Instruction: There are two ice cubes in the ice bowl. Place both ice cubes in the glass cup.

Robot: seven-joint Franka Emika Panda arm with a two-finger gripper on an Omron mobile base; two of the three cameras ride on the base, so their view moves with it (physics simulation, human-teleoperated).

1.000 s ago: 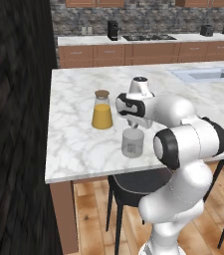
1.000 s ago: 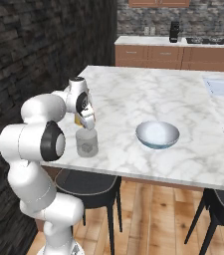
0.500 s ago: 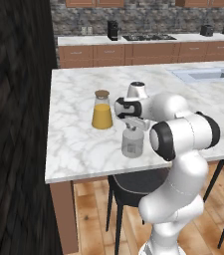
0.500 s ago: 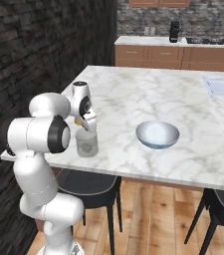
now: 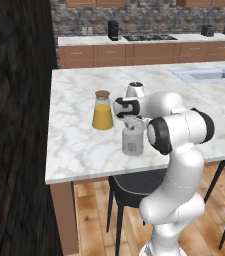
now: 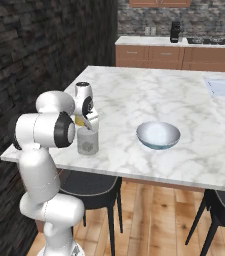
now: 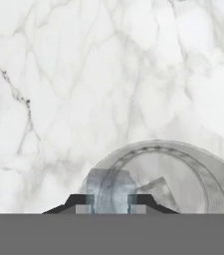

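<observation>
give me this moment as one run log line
gripper: over cup, shut on ice cube | second cube: in cup | bowl: looks empty

Ice cube, seemingly inside glass cup

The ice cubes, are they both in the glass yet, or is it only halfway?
Nearly finished, it seems. One ice cube already lies inside the glass cup. The gripper hangs over the cup's mouth with the second ice cube between its fingertips. The ice bowl looks empty. What remains: letting that cube drop.
</observation>
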